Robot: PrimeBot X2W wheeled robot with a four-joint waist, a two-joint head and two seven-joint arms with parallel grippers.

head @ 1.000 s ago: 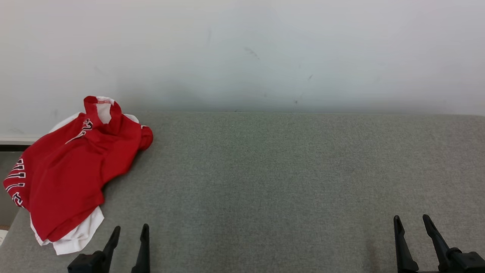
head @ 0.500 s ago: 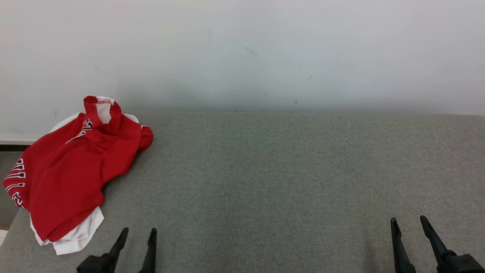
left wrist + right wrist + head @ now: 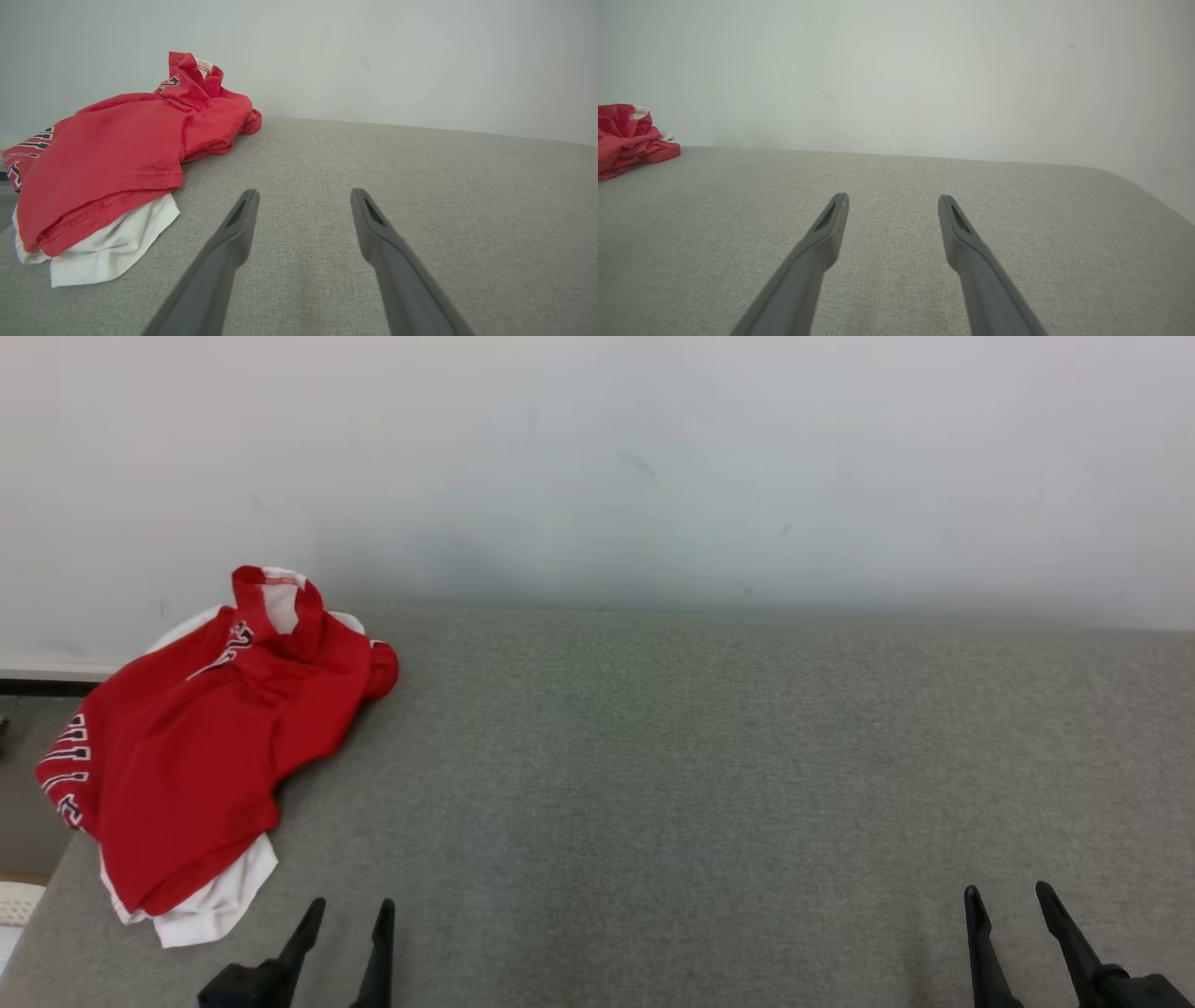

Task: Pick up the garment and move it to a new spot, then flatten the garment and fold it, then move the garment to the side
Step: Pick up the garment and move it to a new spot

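A crumpled red garment with white lining and black-and-white lettering lies bunched at the far left of the grey fabric surface, part of it hanging over the left edge. My left gripper stands open just right of the garment's near white hem, not touching it. In the left wrist view the garment lies ahead and to the left of the open left gripper. Far off at the lower right, my right gripper is open over bare fabric. The right wrist view has the garment at its far left and the right gripper empty.
A pale wall runs straight along the back of the surface. The surface's left edge drops off beside the garment, with floor and a pale object below. In the right wrist view the surface's right end curves away.
The whole head picture has shifted a little to the right, so the camera has turned. The left gripper has drifted slightly right and lower in view; the garment lies as before.
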